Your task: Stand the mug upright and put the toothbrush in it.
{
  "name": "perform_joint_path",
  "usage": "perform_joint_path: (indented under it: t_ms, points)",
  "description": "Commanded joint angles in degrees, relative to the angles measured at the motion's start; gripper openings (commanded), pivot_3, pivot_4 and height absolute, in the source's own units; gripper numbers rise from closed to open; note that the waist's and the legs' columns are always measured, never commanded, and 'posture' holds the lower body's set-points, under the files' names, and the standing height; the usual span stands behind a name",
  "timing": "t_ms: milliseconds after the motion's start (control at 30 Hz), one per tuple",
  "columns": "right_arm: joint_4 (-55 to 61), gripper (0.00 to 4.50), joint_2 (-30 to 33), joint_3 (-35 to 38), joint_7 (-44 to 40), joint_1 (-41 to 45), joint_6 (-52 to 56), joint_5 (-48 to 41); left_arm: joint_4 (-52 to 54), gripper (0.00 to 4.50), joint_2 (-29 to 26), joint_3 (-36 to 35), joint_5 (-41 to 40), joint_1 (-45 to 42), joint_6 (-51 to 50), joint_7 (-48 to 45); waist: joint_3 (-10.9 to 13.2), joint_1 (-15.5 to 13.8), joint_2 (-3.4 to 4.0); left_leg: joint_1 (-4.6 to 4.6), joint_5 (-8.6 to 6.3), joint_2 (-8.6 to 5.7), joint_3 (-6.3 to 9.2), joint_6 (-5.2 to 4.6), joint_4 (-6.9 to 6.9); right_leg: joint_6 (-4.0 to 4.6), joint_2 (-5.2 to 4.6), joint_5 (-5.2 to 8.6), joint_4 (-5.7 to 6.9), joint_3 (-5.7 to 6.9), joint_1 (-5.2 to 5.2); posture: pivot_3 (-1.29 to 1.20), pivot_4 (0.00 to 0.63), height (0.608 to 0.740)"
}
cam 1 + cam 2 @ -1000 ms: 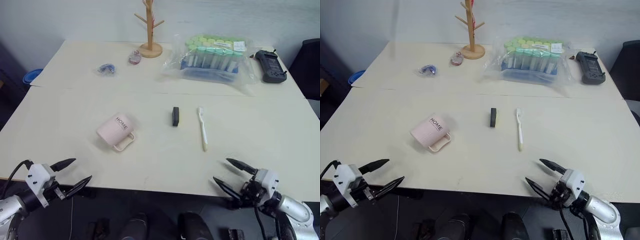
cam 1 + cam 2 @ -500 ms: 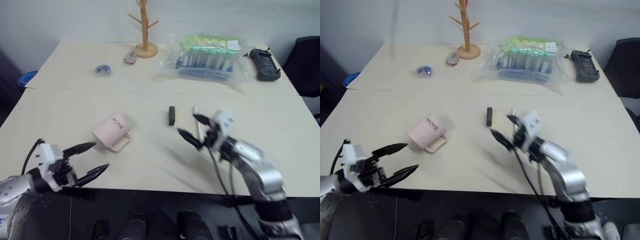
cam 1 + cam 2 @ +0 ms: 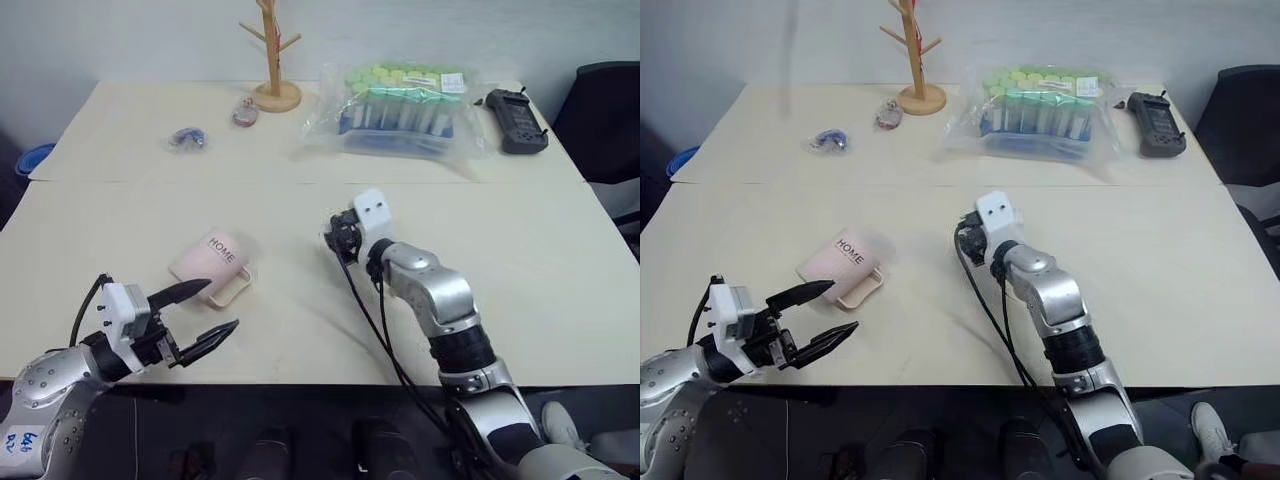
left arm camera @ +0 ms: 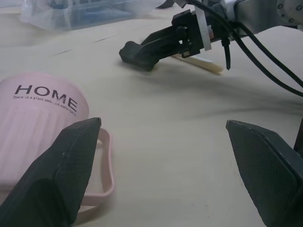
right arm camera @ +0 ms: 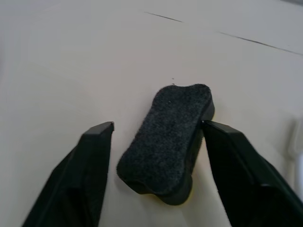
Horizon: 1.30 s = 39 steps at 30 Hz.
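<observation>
Head stereo pair overlooks table; wrist cameras skim close, sharing block.

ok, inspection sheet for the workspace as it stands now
Surface: cream table, seam across it.
Job's things: mug on its side, handle toward the near edge; toothbrush flat behind the right claw.
Clutter: black block; bagged tubes; wooden stand; black handset; two small items by the stand.
Grippers: left claw open, near the mug; right claw straddling the block, one finger touching it.
Cables: black, along the right arm.
Surroundings: dark chair, blue object at left.
</observation>
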State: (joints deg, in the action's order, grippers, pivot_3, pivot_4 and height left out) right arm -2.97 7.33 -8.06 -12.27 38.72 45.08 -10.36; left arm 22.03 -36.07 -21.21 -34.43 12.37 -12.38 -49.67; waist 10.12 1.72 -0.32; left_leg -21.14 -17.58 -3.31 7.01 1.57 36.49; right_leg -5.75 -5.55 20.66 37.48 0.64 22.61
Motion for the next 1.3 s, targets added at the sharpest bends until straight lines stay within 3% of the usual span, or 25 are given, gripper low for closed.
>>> perform_joint_path:
  t_ms: [33, 133, 267, 367, 633, 933, 1067, 1233, 1300]
  points:
    - [0.7, 1.74, -0.2, 0.7, -1.7, -0.3, -0.4, -0.6, 1.5, 4.5, 0.2, -0.1, 0.7, 0.5, 1.7, -0.2, 0.0, 0.0, 0.0, -0.01, 0.0, 0.01, -0.01, 0.0, -0.02, 0.03, 0.02, 0.01, 0.03, -0.02, 0.04, 0.0, 0.15, 0.74]
    - [-0.7, 0.79, 0.0, 0.9, -2.1, -0.3, -0.9, 0.0, 0.9, 4.5, 0.4, 0.2, 1.1, 0.2, 2.3, -0.6, 0.0, 0.0, 0.0, 0.0, 0.0, 0.01, -0.08, 0.0, -0.09, 0.04, 0.01, 0.02, 0.02, -0.08, 0.08, 0.0, 0.15, 0.74]
    - [-0.5, 0.79, -1.2, 3.7, -2.1, -0.8, -2.3, -1.6, 0.0, 4.5, 0.4, 0.9, 1.6, -0.4, 3.2, -1.2, 0.0, 0.0, 0.0, 0.0, -0.01, 0.0, -0.13, -0.01, -0.07, 0.04, 0.01, 0.02, 0.0, -0.12, 0.07, 0.0, 0.15, 0.74]
    - [2.4, 1.4, -1.5, 5.5, -4.0, -1.6, -1.7, -4.0, -1.0, 4.5, 0.4, 1.2, 2.0, -0.7, 3.9, -1.5, 0.0, 0.0, 0.0, -0.01, -0.01, 0.01, -0.13, -0.01, -0.08, 0.04, 0.01, 0.02, 0.0, -0.12, 0.08, 0.0, 0.15, 0.74]
    - [3.1, 3.87, 0.2, 3.5, -4.7, -2.0, -4.8, -1.2, -3.6, 4.5, 0.6, 1.8, 2.6, -1.2, 5.5, -2.2, 0.0, 0.0, 0.01, -0.03, -0.01, 0.01, -0.17, -0.01, -0.1, 0.04, 0.01, 0.02, 0.01, -0.16, 0.14, 0.0, 0.15, 0.74]
    - [-12.7, 3.87, -0.6, -4.0, -6.1, 2.3, -11.8, 6.3, -3.8, 4.5, 0.6, 2.5, 2.5, -2.4, 5.5, -2.5, 0.0, 0.2, 0.0, 0.0, -0.01, 0.02, -0.24, -0.01, -0.11, 0.04, 0.03, 0.02, 0.04, -0.2, 0.17, 0.0, 0.15, 0.74]
    - [-12.8, 3.05, -1.2, -3.0, -6.0, 2.3, -13.7, 6.5, -2.9, 4.5, 0.4, 3.1, 2.1, -2.7, 4.8, -2.4, 0.0, 0.2, 0.0, 0.0, -0.01, 0.02, -0.29, -0.01, -0.08, 0.04, 0.03, 0.02, 0.04, -0.24, 0.17, 0.0, 0.15, 0.74]
    - [-3.8, 1.54, -0.2, 1.7, -10.4, -0.6, -15.0, 0.8, -1.4, 4.5, 0.9, 4.3, 1.4, -3.4, 3.5, -1.8, 0.0, 0.0, 0.0, -0.02, -0.02, 0.02, -0.28, -0.03, -0.08, 0.04, 0.02, 0.02, 0.03, -0.25, 0.17, 0.0, 0.15, 0.74]
    - [4.2, 1.54, 1.9, 7.6, -14.0, -2.6, -13.3, -5.8, -1.0, 4.5, 1.3, 4.7, 1.3, -3.7, 3.2, -1.5, 0.0, -0.2, 0.02, -0.06, -0.03, 0.02, -0.27, -0.04, -0.09, 0.03, 0.02, 0.02, 0.0, -0.24, 0.17, 0.0, 0.15, 0.74]
